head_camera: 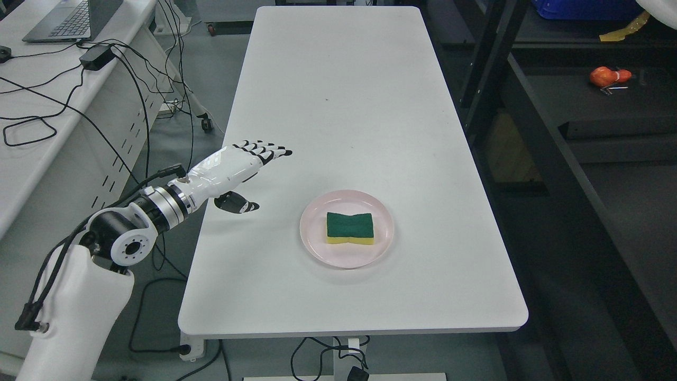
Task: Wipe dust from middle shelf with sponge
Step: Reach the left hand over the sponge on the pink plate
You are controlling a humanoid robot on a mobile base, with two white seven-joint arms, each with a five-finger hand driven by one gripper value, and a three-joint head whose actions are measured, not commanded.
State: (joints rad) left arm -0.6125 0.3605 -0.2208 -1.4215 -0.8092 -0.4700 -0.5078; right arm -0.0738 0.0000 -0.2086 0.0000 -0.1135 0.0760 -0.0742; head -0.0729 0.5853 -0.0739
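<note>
A green-topped yellow sponge [350, 228] lies flat on a pink plate [317, 241] near the front of the white table [344, 106]. My left hand [253, 174] hovers over the table's left edge, well left of the plate, with fingers stretched out and the thumb hanging below, holding nothing. The dark shelf unit [534, 121] stands to the right of the table. My right arm does not show.
An orange-red object [609, 76] rests on a dark shelf board at the upper right. A side desk [31, 153] at the left carries a laptop [69, 20], a power brick and loose cables. Cables also hang beneath the table.
</note>
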